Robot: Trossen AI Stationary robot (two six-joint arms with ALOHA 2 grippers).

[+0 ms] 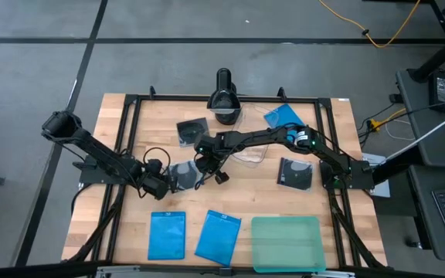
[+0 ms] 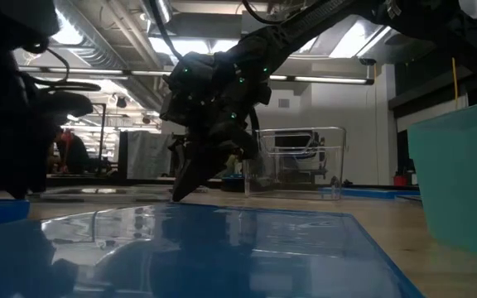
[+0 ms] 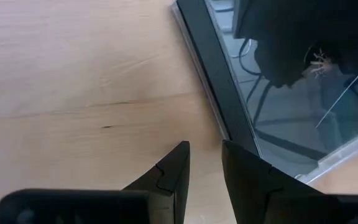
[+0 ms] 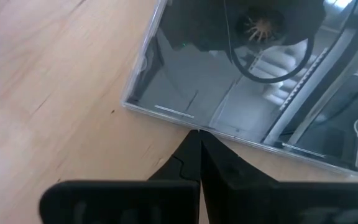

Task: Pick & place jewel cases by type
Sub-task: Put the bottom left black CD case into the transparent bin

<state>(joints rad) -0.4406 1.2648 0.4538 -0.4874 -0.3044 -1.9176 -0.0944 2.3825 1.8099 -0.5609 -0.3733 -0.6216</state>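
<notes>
A black-and-clear disc case (image 1: pixel 182 174) lies on the wood at mid table, between my two grippers. My left gripper (image 3: pixel 205 149) stands at its black spine edge (image 3: pixel 219 93), open by a narrow gap with bare wood showing in it. One finger (image 3: pixel 247 180) hangs over the case's edge, the other over wood. My right gripper (image 4: pixel 197 134) is shut, its tips at the case's clear edge. Two more disc cases (image 1: pixel 192 131) (image 1: pixel 295 173) lie farther back and to the right. Two blue cases (image 1: pixel 167 235) (image 1: pixel 218 235) lie near the front, a third (image 1: pixel 284 116) at the back. My left gripper: I cannot tell whether the finger over the case's black edge touches it; nothing sits between the fingers. My right gripper sets its shut fingertips (image 4: pixel 191 146) against the case's clear edge (image 4: pixel 194 127), about midway along it. It comes slanting down, its fingers across that edge. The case rests on the table.
A translucent teal tray (image 1: pixel 286 243) stands at the front right. A clear plastic tub (image 1: pixel 249 153) sits just behind the right gripper, and a black device (image 1: pixel 224 96) at the table's far edge. A dark frame (image 1: pixel 130 131) runs round the work area.
</notes>
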